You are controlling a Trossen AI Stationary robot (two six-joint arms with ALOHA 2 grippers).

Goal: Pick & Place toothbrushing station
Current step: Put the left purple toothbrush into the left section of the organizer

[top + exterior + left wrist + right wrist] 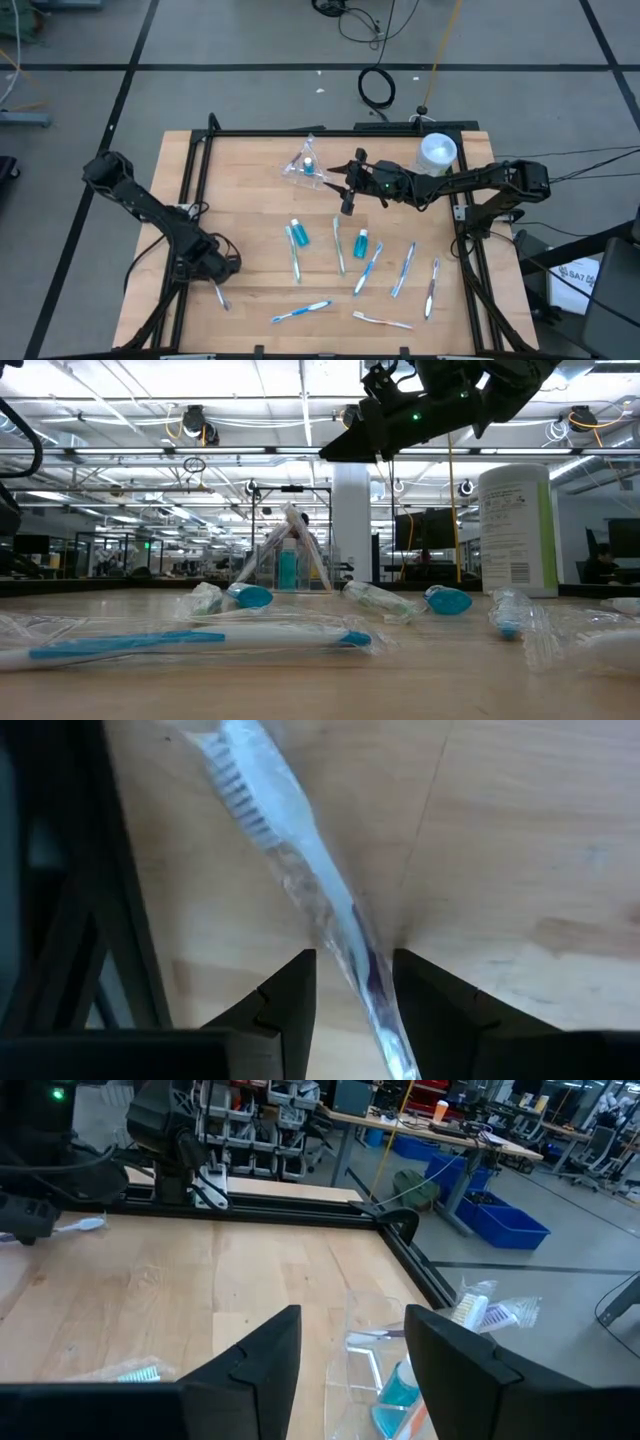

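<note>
At the bench's (pixel 250 180) left edge, the left hand (pixel 218 285) sits low with its fingers (pixel 285 1010) narrowed on either side of a wrapped toothbrush (pixel 300 870), bristles pointing away from the wrist; whether they press it cannot be told. The right hand (pixel 347 197) hovers near the far middle, fingers apart and holding nothing, just beside the upright clear container holding a teal bottle. More toothbrushes (pixel 368 268) and two teal bottles (pixel 297 233) lie scattered across the near half; a white canister (pixel 437 152) stands at the far right corner.
</note>
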